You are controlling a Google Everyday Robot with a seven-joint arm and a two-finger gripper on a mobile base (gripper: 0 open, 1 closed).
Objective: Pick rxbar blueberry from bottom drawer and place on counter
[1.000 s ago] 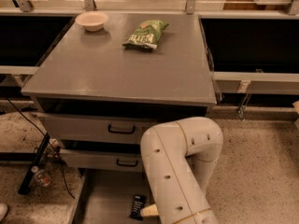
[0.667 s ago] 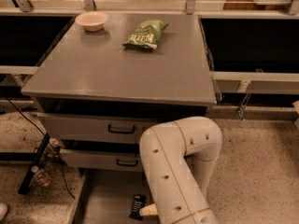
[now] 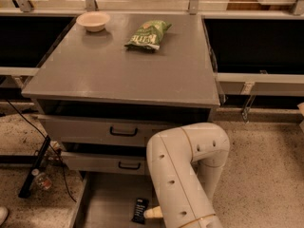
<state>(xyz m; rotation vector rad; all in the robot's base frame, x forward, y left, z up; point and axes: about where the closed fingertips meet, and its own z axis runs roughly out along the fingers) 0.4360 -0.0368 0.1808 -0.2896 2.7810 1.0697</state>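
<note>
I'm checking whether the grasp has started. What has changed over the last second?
Only the arm shifted slightly. The claw is low in the bottom drawer, beside the rxbar blueberry, mostly hidden by the arm. Chip bag and bowl sit on the counter as before.

A pale shallow bowl [image 3: 93, 21] sits near the far left corner of the tabletop [image 3: 118, 75]. A green crinkled chip bag [image 3: 148, 34] lies to its right, well apart from it. Under the top, the black-handled top drawer [image 3: 85, 127] and middle drawer [image 3: 90, 161] face forward. On the speckled floor [image 3: 266, 175] at the left, a small plastic bottle [image 3: 42, 180] lies just beside a black stand leg [image 3: 33, 169]. The end effector [image 3: 153, 213] is low at the view's bottom edge, mostly hidden.
</note>
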